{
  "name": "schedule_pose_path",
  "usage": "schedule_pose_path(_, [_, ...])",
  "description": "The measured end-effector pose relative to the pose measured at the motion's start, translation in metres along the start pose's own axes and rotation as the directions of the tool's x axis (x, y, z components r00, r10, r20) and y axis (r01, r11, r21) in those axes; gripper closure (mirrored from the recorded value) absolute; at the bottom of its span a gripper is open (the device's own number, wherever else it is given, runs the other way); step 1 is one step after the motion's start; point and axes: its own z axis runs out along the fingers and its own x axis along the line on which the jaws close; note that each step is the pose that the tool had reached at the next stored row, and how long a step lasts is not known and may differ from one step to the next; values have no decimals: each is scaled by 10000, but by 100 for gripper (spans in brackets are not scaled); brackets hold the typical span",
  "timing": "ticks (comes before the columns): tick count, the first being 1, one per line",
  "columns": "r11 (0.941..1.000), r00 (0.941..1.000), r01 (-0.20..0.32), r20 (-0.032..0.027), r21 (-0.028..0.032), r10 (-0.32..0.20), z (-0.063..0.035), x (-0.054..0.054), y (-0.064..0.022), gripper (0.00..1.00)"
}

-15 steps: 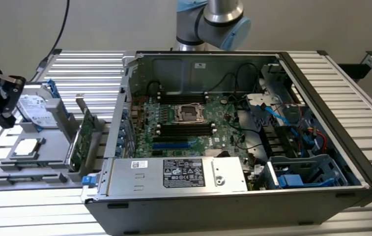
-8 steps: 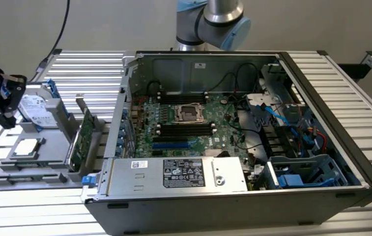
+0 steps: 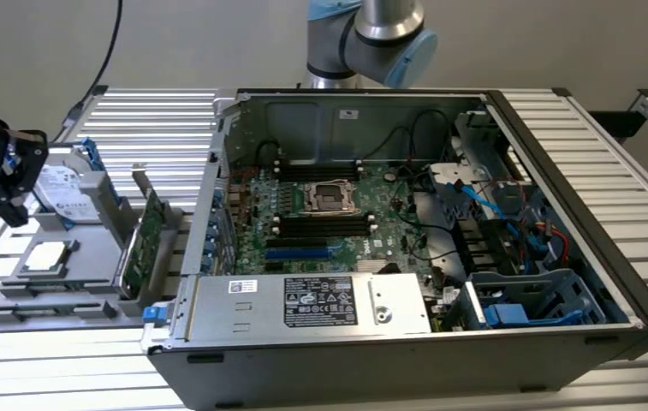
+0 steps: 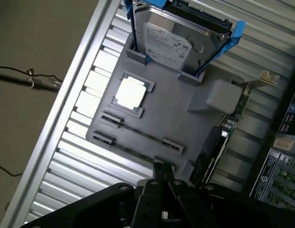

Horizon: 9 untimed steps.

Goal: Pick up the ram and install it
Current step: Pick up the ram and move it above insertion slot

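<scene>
Count on the slatted table (image 3: 152, 120): one open computer case (image 3: 597, 223), and one gray tray (image 4: 171, 109) beside it on the exterior view's left. On the tray we log one hard drive (image 4: 169, 45) in a blue bracket, one processor chip (image 4: 131, 92), and one expansion card (image 3: 141, 244) standing on edge at the side nearest the case. We also log two thin dark lines there, with four small clips (image 4: 112, 118) showing. One gripper (image 4: 162, 170) hovers above the clip end of the tray, jaws pressed together with nothing between them. We cannot pick out the ram for certain; whether either thin line is the ram seen edge-on, we cannot tell. Inside the case lies one motherboard (image 3: 300, 231).
</scene>
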Motion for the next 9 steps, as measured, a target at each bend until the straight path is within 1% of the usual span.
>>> schedule_pose_path(3, [9986,9985,538,-39,-7,-538,16,0,-1,89])
schedule_pose_path(5, [9958,9958,912,-68,-8,-912,28,0,-2,89])
schedule_pose_path(7, [9919,9919,1268,-95,-11,-1269,36,0,-3,89])
schedule_pose_path(9, [9867,9867,1624,-124,-15,-1624,43,0,-3,89])
